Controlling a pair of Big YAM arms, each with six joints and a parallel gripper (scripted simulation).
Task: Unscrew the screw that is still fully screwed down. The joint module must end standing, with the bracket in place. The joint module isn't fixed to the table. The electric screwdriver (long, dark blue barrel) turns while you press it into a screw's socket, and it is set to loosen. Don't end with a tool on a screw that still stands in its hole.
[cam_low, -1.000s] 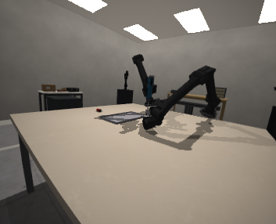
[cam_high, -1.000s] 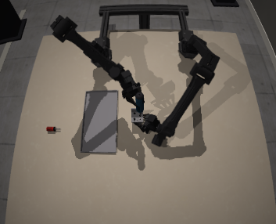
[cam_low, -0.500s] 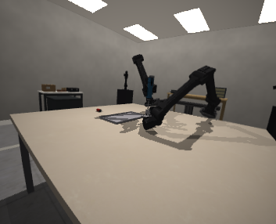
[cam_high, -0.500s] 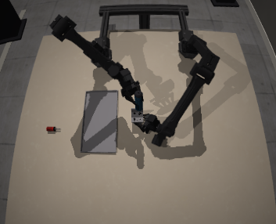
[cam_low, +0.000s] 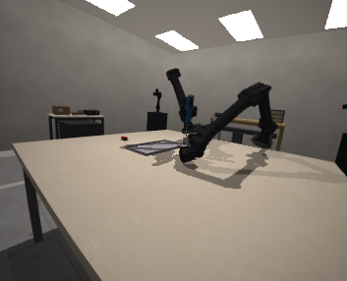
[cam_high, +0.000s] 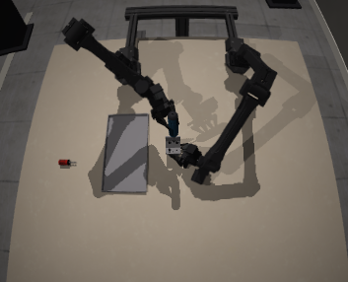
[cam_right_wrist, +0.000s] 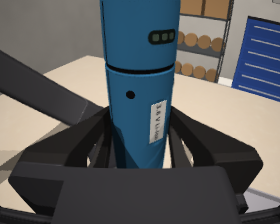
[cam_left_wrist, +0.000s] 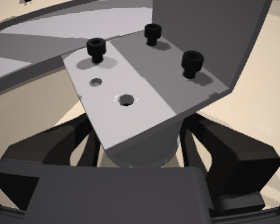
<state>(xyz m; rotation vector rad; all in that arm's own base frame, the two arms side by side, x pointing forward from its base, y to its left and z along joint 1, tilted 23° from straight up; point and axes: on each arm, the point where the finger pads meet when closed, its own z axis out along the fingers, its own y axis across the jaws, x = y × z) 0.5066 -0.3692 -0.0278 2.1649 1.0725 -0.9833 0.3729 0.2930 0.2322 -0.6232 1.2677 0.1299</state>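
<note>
The joint module (cam_left_wrist: pixel 141 152) stands upright beside the grey tray, with its grey bracket (cam_left_wrist: pixel 156 95) on top. In the left wrist view three black screws (cam_left_wrist: pixel 96 48) (cam_left_wrist: pixel 151 33) (cam_left_wrist: pixel 191 62) stand raised out of the bracket, and one screw socket (cam_left_wrist: pixel 124 99) sits flush with the plate. My left gripper (cam_high: pixel 182 154) (cam_left_wrist: pixel 140 112) is shut on the module's round body, low at the table. My right gripper (cam_high: pixel 166 112) (cam_right_wrist: pixel 140 113) is shut on the blue electric screwdriver (cam_high: pixel 173 123) (cam_low: pixel 188 110) (cam_right_wrist: pixel 138 75). It holds it upright, tip down, just above the bracket.
A flat grey tray (cam_high: pixel 126 153) (cam_low: pixel 150 146) lies left of the module. A small red part (cam_high: pixel 65 162) (cam_low: pixel 124 137) lies far left on the table. A dark frame (cam_high: pixel 180 15) stands at the table's back edge.
</note>
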